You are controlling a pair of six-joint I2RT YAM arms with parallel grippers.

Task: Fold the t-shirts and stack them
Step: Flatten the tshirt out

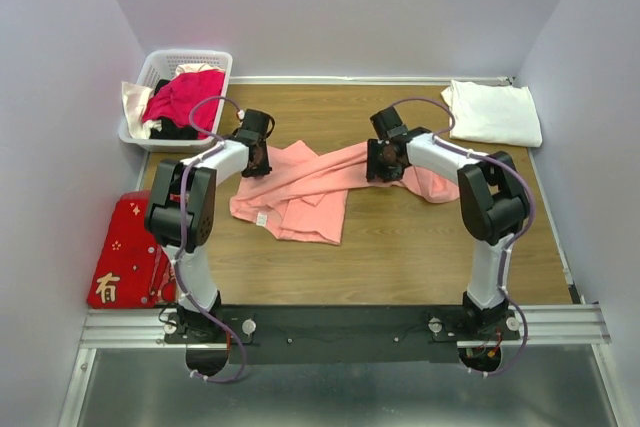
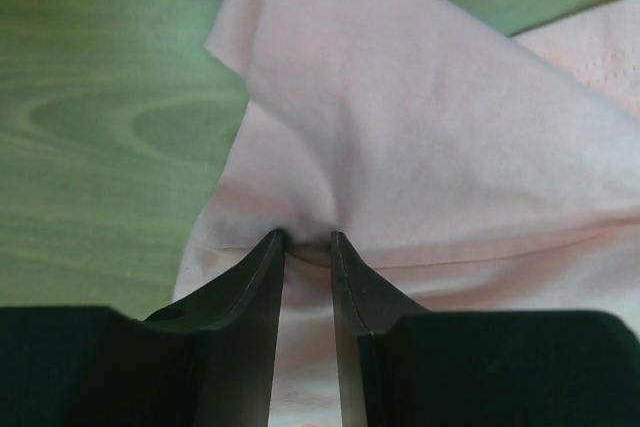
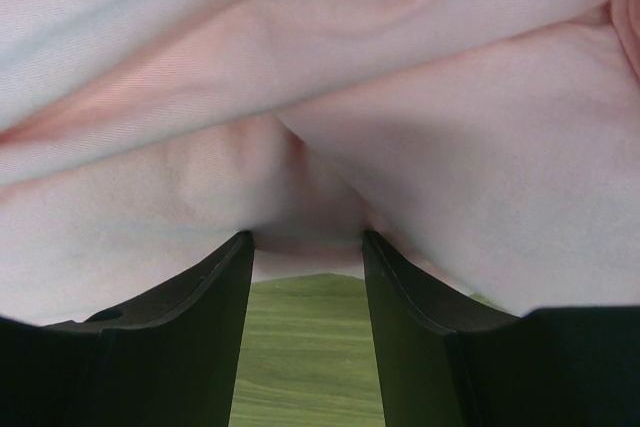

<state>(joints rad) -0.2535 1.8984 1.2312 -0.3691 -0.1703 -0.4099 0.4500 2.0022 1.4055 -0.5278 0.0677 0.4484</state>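
Status, all positions referenced to the basket [image 1: 163, 65] at the far-left corner of the table [image 1: 420, 257].

The salmon-pink t-shirt [image 1: 300, 197] is spread loosely on the wood to the right of the basket and nearer the arm bases. It is unfolded and creased, and a twisted band of it is drawn out away from the basket.

The left gripper [image 2: 305, 239] is placed at the shirt edge closest to the basket. In the left wrist view the jaws are narrowed onto a pinch of pink cloth. The fabric is puckered at the fingertips [image 2: 272, 247] and raised into a peak over the wood, so the salmon-pink t-shirt is held.

The right gripper [image 3: 305, 242] is set further from the basket, on the drawn-out band. In the right wrist view a thicker bunched fold is clamped between the tips at a moderate gap. Both fingers are in plain view over the cloth and bare wood is seen under the fold. The same shirt is held.

The white t-shirt [image 1: 492, 113] is laid flat as a compact rectangle in the far corner opposite the basket, well apart from the pink one and from both grippers.

The basket is filled with a magenta garment [image 1: 185, 97], and a cream cloth [image 1: 133, 99] is hung over its left rim.

The red cloth [image 1: 125, 252] with gold characters is laid on the near side of the basket, at the table's left edge.
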